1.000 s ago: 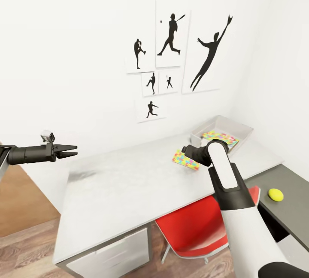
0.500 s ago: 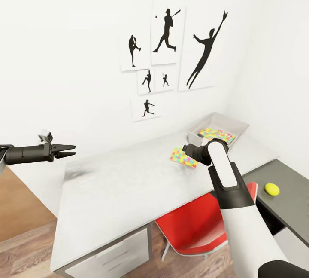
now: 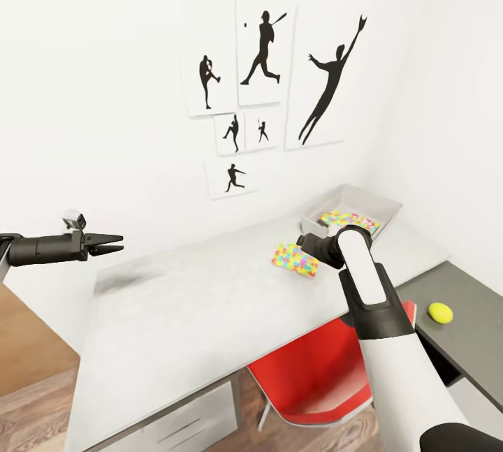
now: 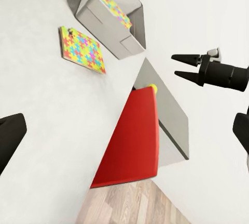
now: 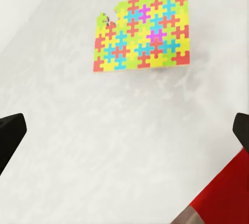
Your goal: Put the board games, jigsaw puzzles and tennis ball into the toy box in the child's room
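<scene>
Jigsaw puzzle lies flat, apart from right fingers.

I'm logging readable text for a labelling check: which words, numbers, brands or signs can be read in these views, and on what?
None: no readable text stands anywhere.
The wall posters carry black baseball-player silhouettes, no lettering.
The jigsaw puzzle on the table bears coloured pieces, no print.
The toy box and tennis ball show no label.
</scene>
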Tool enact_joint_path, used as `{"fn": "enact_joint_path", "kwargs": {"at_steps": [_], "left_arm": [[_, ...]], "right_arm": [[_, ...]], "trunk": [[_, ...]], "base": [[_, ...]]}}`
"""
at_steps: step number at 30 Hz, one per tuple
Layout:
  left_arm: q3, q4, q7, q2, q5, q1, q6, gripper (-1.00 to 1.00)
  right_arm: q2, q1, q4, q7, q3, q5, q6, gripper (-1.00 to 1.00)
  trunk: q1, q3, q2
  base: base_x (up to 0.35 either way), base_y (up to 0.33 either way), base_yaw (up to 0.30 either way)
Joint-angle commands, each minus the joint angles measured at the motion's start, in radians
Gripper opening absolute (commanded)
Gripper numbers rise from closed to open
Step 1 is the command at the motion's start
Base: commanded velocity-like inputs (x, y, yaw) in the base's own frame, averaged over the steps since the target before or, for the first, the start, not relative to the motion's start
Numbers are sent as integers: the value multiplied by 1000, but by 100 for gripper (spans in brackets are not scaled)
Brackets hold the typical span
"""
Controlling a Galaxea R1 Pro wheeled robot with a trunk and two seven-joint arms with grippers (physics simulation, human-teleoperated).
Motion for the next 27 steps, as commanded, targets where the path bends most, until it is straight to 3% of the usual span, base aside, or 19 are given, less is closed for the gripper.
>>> {"fn": "enact_joint_path", "kwargs": {"at_steps": [1, 13, 27], "left_arm": [[0, 0, -4, 0, 0, -1, 11, 100], [1, -2, -4, 2, 0, -1, 11, 100], [1, -22, -4, 3, 0, -1, 12, 100]], "right_arm": [[0, -2, -2, -11, 0, -9, 7, 100], [0, -3, -4, -10, 0, -10, 8, 100], [0, -3, -8, -8, 0, -11, 11, 100]], "trunk": [[1, -2, -2], [1, -2, -2], [1, -2, -2]], "base": [[17, -14, 0], [39, -3, 0], [165, 8, 0]]}}
